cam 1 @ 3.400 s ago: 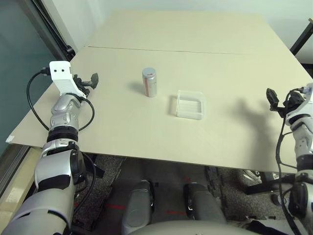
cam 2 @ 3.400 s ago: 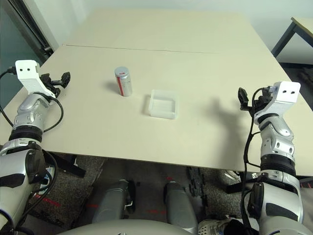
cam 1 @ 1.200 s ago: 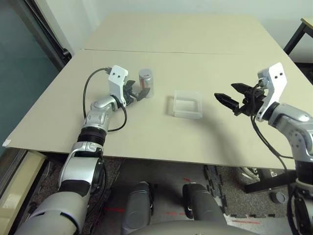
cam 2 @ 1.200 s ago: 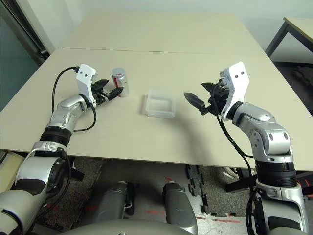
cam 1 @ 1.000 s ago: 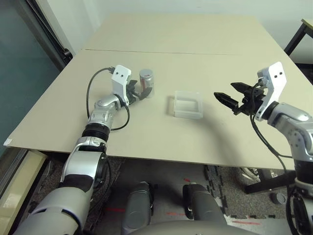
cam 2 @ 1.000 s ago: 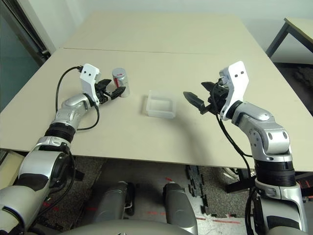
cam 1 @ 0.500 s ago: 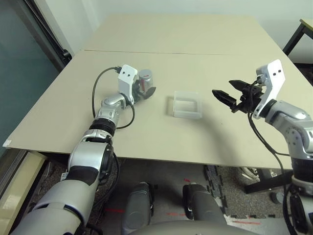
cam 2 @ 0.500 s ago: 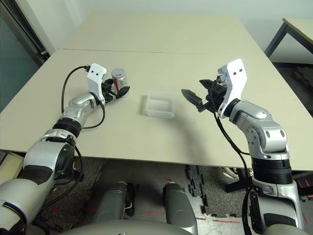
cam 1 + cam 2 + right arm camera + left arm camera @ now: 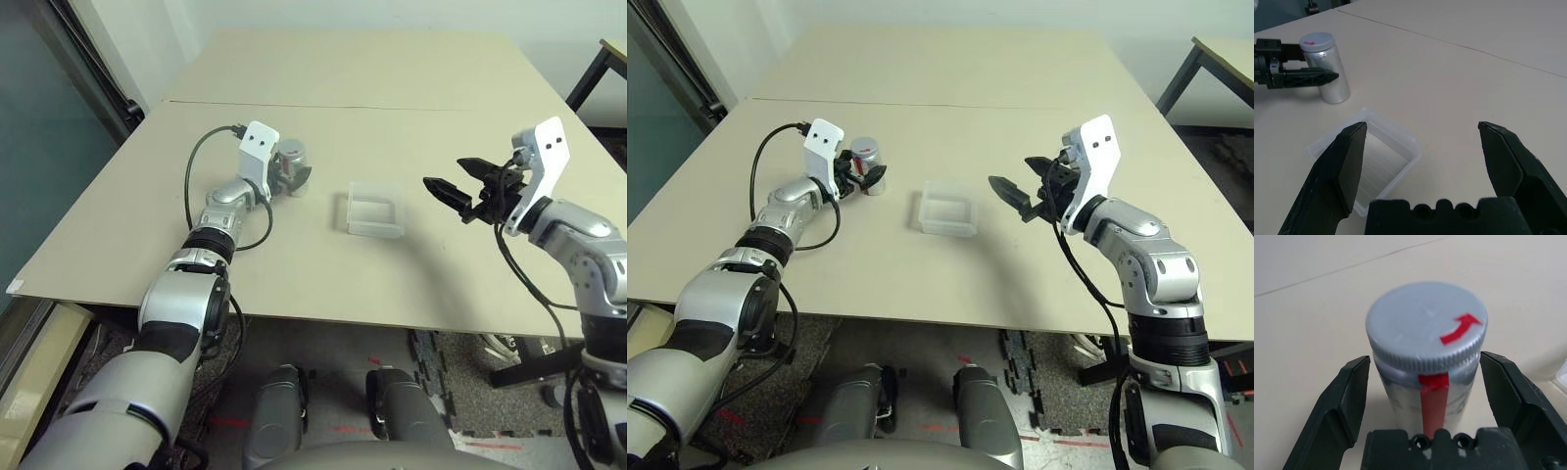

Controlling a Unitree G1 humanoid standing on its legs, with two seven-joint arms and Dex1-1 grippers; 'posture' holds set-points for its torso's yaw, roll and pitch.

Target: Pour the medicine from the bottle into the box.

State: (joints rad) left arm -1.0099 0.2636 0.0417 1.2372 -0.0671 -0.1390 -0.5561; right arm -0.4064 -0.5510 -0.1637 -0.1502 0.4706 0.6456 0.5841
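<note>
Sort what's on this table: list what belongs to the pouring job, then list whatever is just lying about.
Belongs to the job:
- the bottle, capped and upright, standing between the open fingers of the left gripper
- the box, lying beside the bottle
- the right gripper, open, hovering beside the box

Just lying about:
- nothing loose; there is just the table itself, with a seam across it

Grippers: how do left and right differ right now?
The left gripper is low at the table, fingers either side of the bottle with gaps showing. The right gripper hovers in the air just right of the box, with nothing between its fingers. Both are open.
</note>
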